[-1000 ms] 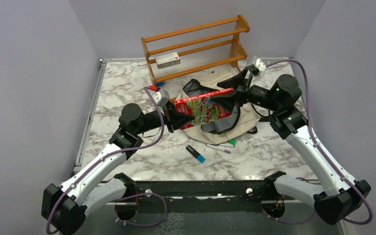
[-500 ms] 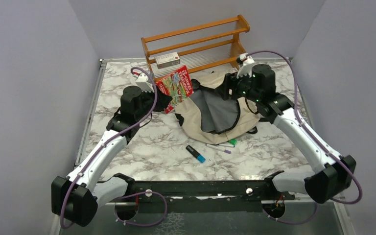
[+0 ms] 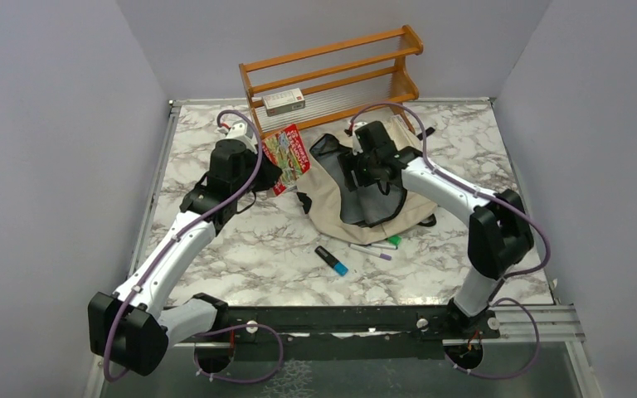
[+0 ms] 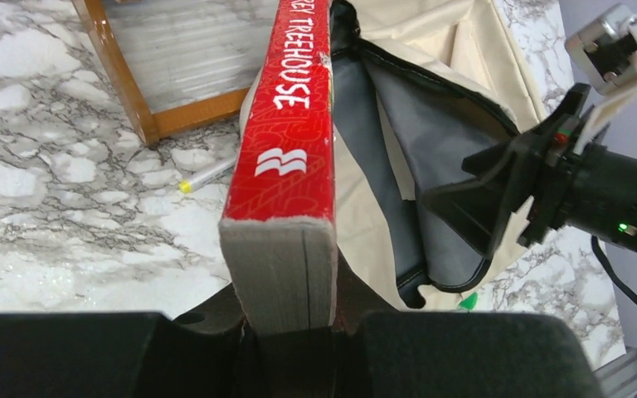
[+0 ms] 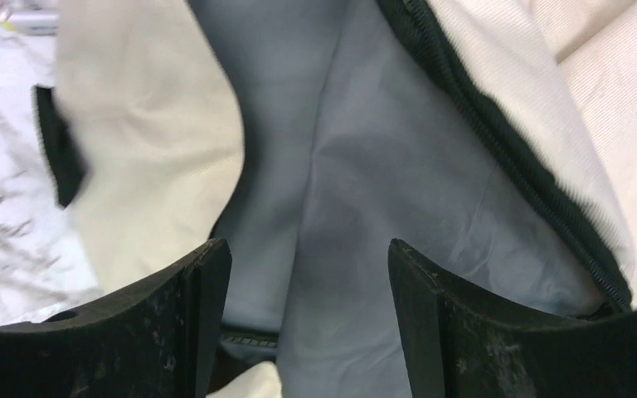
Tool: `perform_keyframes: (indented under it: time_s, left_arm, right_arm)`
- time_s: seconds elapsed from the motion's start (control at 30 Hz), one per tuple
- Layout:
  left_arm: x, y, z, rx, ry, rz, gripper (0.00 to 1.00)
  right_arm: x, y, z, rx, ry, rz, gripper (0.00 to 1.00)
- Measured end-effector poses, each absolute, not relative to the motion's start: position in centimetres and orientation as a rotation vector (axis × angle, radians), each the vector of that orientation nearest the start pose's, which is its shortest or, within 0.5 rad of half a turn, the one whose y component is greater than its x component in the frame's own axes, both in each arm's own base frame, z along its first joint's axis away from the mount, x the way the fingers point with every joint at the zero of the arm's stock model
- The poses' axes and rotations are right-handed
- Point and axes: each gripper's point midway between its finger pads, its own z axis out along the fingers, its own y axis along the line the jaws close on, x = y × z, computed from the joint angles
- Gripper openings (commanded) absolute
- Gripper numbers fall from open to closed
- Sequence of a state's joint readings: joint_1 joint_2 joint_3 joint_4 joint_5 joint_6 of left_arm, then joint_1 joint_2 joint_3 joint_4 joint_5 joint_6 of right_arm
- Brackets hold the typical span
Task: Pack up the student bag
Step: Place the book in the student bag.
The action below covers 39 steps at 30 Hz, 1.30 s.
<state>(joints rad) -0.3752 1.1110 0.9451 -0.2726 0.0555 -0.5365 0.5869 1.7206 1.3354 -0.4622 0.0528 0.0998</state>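
The student bag (image 3: 323, 199), beige with a black zipper, lies at the table's middle with its mouth open on the grey lining (image 3: 365, 195). My left gripper (image 3: 270, 172) is shut on a red book (image 3: 287, 153) and holds it on edge just left of the bag. The left wrist view shows the book's spine (image 4: 286, 141) running away from my gripper (image 4: 286, 327) beside the bag (image 4: 456, 58). My right gripper (image 3: 357, 172) is open and empty over the bag's mouth. In the right wrist view it (image 5: 307, 282) hovers above the lining (image 5: 365, 166).
A wooden rack (image 3: 332, 79) stands at the back with a small box (image 3: 284, 101) on it. A black and blue marker (image 3: 332, 260), a thin pen (image 3: 371, 251) and a green marker (image 3: 393, 241) lie in front of the bag. A yellow-tipped pen (image 4: 207, 174) lies by the rack.
My left gripper pulled the red book from over the bag back to the left and turned it on edge. My right arm came down over the bag's mouth.
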Motion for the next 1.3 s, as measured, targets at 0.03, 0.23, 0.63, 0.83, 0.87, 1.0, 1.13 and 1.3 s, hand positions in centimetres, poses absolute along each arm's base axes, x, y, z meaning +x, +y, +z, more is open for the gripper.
perform_keyframes:
  time_s: [0.03, 0.23, 0.63, 0.83, 0.87, 1.0, 1.13, 1.3]
  left_arm:
    - [32.6, -16.2, 22.9, -0.137, 2.068, -0.633, 0.00]
    - [32.5, -16.7, 22.8, -0.150, 2.073, -0.668, 0.00]
    - [32.7, -17.7, 22.9, -0.143, 2.066, -0.735, 0.00]
    - [32.9, -18.9, 21.8, -0.146, 2.081, -0.809, 0.00]
    - [33.0, -19.2, 21.6, -0.150, 2.090, -0.827, 0.00]
    - [33.2, -20.1, 20.9, -0.165, 2.112, -0.880, 0.00]
    - [33.4, -20.6, 20.6, -0.191, 2.123, -0.918, 0.00]
    - [33.6, -21.6, 19.9, -0.231, 2.150, -0.988, 0.00]
  right_arm:
    - [37.5, 24.2, 12.0, -0.569, 2.369, 0.222, 0.74]
    - [39.0, 23.6, 9.4, -0.606, 2.378, 0.016, 0.67]
    - [40.1, 22.3, 6.8, -0.706, 2.339, -0.300, 0.17]
    - [40.2, 22.5, 8.9, -0.682, 2.311, -0.275, 0.01]
    - [40.3, 22.5, 9.4, -0.675, 2.306, -0.265, 0.01]
    - [41.0, 22.8, 11.8, -0.622, 2.285, -0.204, 0.01]
    - [41.9, 22.7, 13.5, -0.551, 2.273, -0.132, 0.01]
    - [42.3, 22.5, 14.3, -0.501, 2.275, -0.063, 0.01]
